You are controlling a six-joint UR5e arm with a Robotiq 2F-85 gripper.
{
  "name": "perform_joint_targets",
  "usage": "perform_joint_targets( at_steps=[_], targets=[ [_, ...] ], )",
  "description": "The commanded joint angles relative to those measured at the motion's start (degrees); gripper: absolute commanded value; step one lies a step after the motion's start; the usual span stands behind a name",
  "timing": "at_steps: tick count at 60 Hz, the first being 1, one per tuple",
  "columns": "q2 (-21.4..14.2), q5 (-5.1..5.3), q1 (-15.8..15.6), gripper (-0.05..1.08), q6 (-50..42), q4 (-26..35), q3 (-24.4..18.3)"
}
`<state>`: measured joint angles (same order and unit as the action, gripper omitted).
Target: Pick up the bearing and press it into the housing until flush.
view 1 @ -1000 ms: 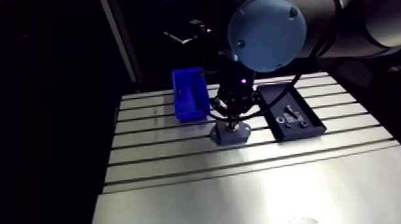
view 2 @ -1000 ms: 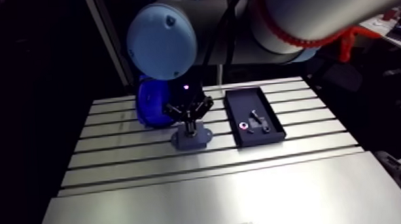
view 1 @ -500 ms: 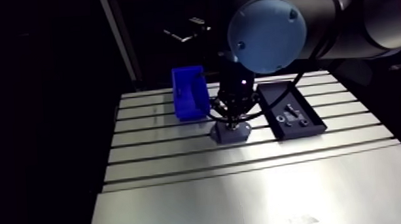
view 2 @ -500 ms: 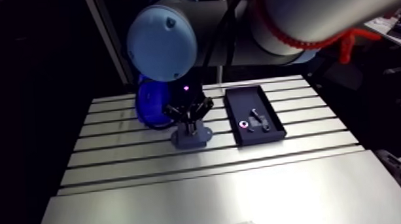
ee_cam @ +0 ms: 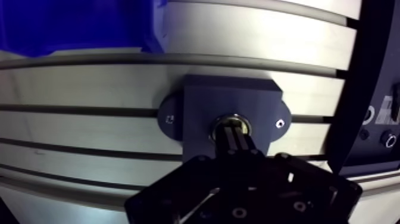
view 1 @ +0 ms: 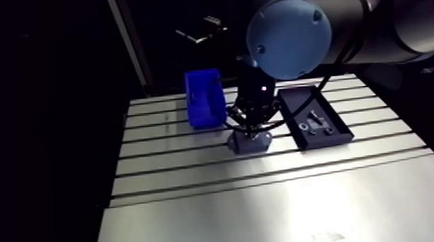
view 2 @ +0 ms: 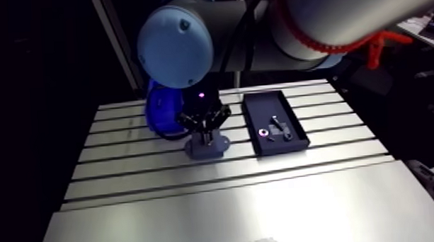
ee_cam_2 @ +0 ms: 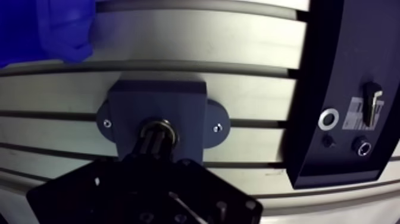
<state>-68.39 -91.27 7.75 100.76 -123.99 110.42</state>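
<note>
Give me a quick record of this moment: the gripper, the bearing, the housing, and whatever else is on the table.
gripper: fingers shut together, tips down on the bearing
bearing: metal ring seated in the housing's bore, under the fingertips; cannot tell whether it is flush
housing: dark grey block with two screw ears, resting on the slotted aluminium table
blue bin: ahead of the gripper, past the housing, not touching it
black tray: beside the housing, holding a metal washer and small dark parts
</note>
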Motion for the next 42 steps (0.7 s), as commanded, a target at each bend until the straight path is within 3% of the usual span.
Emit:
perform_joint_targets(
  at_steps=[1, 25, 42],
  targets=[
    [0.3, 0.00, 0.1, 1.08, 0.1, 0.0, 0.0],
    [0.3, 0.00, 0.1, 1.08, 0.1, 0.0, 0.0],
    [-2.6, 0.19, 0.0, 1.08, 0.1, 0.7, -1.3]
  ],
)
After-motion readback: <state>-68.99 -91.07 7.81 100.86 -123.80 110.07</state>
